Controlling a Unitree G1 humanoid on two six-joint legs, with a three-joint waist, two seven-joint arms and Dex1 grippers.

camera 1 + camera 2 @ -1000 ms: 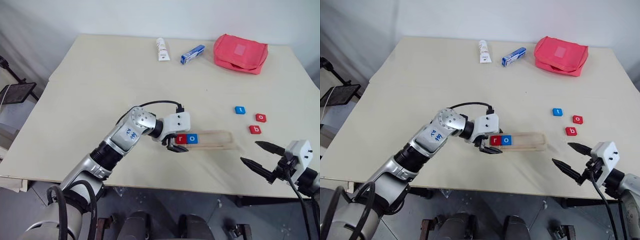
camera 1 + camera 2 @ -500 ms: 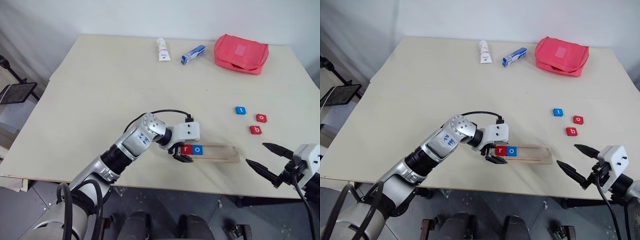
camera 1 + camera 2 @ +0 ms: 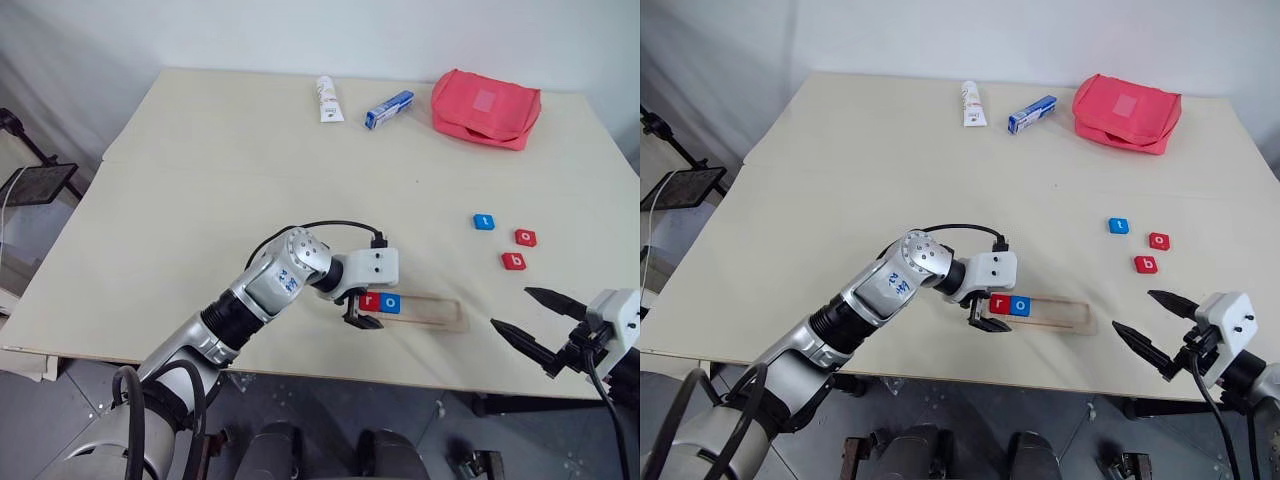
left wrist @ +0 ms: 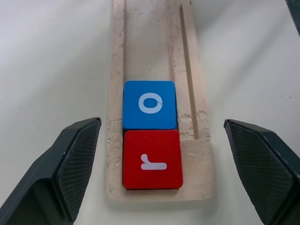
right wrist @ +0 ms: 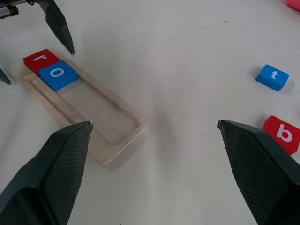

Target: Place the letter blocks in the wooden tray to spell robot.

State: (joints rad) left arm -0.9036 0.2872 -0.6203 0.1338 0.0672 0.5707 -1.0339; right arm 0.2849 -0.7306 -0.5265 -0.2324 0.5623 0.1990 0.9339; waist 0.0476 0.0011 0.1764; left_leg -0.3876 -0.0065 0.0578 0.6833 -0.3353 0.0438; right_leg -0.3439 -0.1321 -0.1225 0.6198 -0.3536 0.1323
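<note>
**Two letters in, three to go**

Pale table top point(image 3: 200, 180) fills most of the head view, with a grey floor below its front edge. One second back the left gripper point(image 3: 362, 314) sat a bit higher in the frame, right at the red r block point(image 4: 152, 159). Now it is lower, at the left end of the wooden tray point(image 3: 430, 312), with its black fingers spread wide on both sides of the tray and touching no block. The red r block and the blue o block point(image 4: 149, 104) lie side by side in the tray. To me that means "ro" is done and let go.

Next should be the red b block point(image 3: 513, 261), which waits right of centre beside the blue t block point(image 3: 483, 222) and the red o block point(image 3: 525, 237). The right gripper point(image 3: 525, 315) hangs spread and empty, low on the right, short of the table's front edge.

The tray lies near that front edge, so a push could slide it off. Lots of bare table sits between the tray and the loose blocks.
</note>
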